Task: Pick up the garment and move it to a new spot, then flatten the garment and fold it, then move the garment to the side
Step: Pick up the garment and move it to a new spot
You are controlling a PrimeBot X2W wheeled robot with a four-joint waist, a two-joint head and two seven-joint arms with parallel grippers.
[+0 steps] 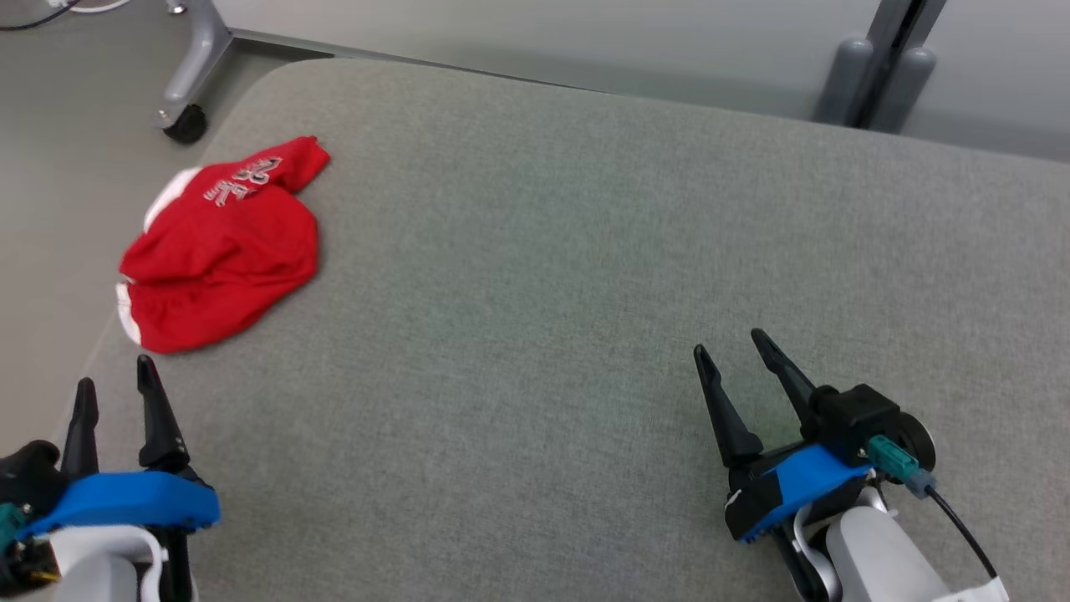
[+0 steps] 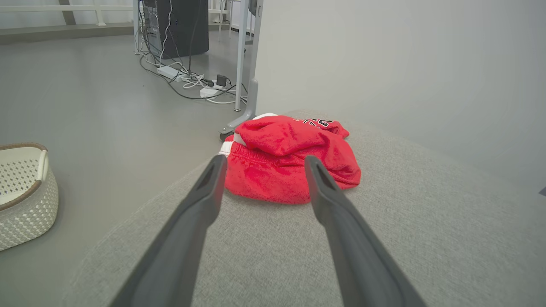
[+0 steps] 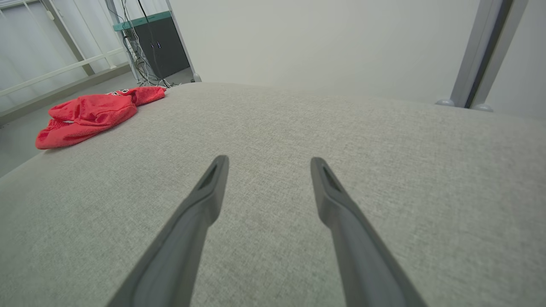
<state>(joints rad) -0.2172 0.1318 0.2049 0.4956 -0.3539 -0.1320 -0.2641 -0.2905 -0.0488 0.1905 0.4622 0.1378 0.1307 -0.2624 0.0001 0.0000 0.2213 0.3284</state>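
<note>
The garment (image 1: 221,247) is a red piece of clothing with white trim and lettering, lying crumpled near the left edge of the grey padded table (image 1: 585,276). My left gripper (image 1: 113,369) hovers open just short of it at the lower left, nothing between its fingers. From the left wrist the garment (image 2: 290,157) lies straight ahead beyond the open left gripper (image 2: 263,162). My right gripper (image 1: 730,340) stands open over bare fabric at the lower right, far from the garment (image 3: 94,115). In its own view the right gripper (image 3: 268,162) holds nothing.
A white woven basket (image 2: 23,192) sits on the floor left of the table. A wheeled grey stand leg (image 1: 188,75) and cables (image 2: 192,83) lie beyond the table's far left corner. A grey post (image 1: 886,67) rises behind the far right edge.
</note>
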